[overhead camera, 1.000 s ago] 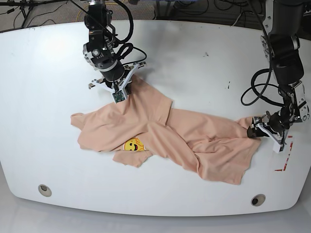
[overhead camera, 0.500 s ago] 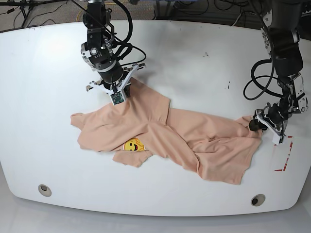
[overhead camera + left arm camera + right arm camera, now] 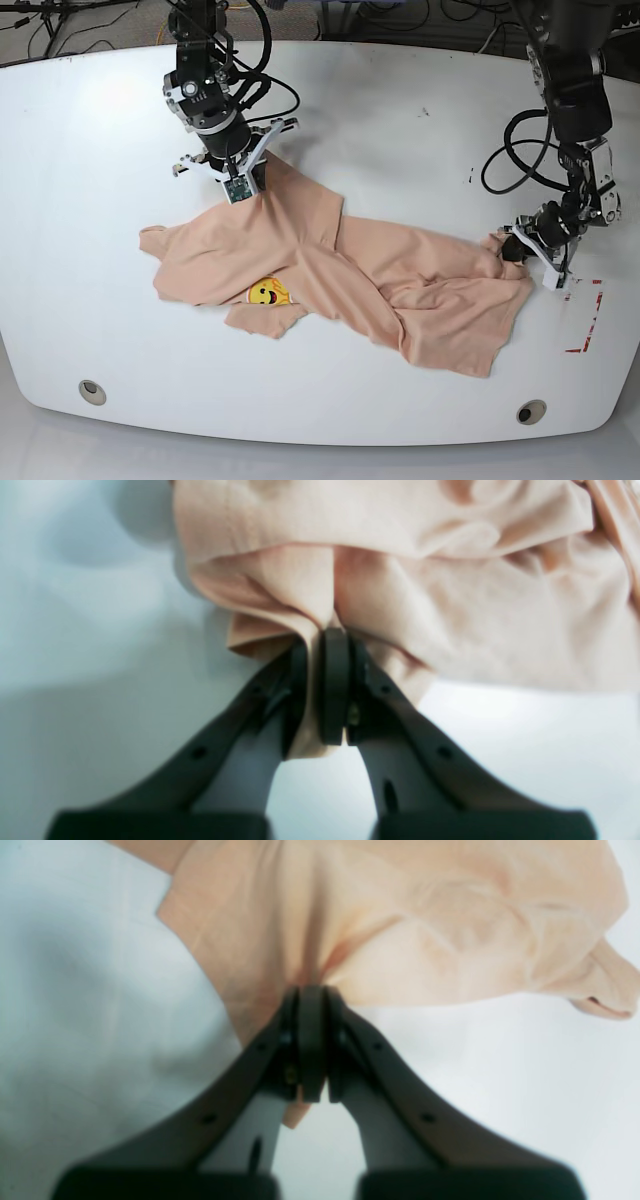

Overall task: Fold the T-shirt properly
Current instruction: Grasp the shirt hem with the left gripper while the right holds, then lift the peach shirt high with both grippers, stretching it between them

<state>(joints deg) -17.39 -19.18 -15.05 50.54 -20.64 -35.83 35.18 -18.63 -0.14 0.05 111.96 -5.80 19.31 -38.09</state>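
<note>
Peach T-shirt is sprawled crumpled across the white counter, smiley print facing up, with the left gripper pinched on what looks like a hem corner and the right gripper clamped on its far edge.

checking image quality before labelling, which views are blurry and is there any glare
Left wrist view: soft throughout, the left gripper and T-shirt blurred. Right wrist view: similarly soft, the right gripper dark and hazy. Base view: sharp, with mild glare on the table at upper left.
</note>
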